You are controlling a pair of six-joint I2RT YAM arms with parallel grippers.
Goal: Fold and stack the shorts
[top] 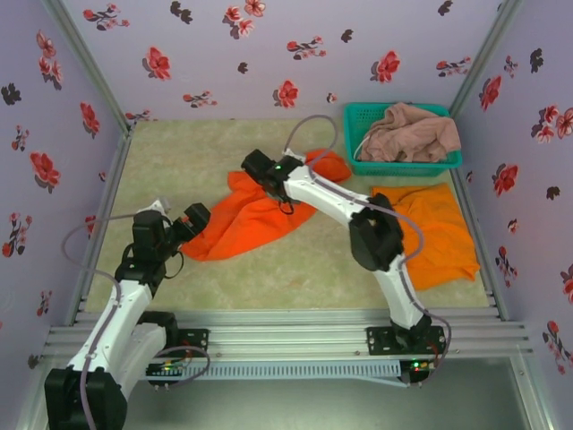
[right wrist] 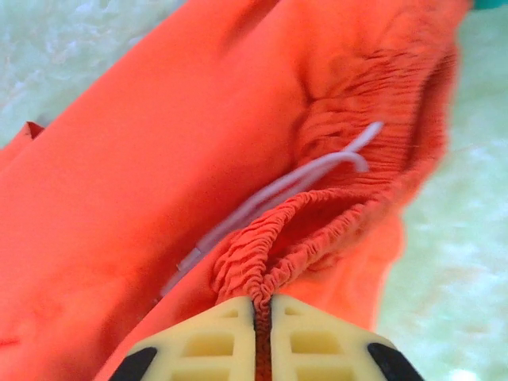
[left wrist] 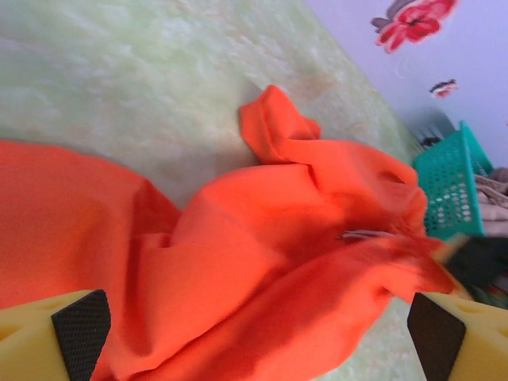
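Right jaws clamp the gathered waistband (right wrist: 317, 218) of crumpled orange shorts (right wrist: 119, 175); left jaws hang wide open over their other end.

The shorts (top: 242, 224) are matt cloth, the basket (top: 358, 134) plastic

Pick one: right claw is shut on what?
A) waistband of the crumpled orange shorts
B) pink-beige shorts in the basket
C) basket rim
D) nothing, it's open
A: in the right wrist view the right claw is pinched shut on the gathered elastic waistband of the orange shorts, with the white drawstring lying just beyond.
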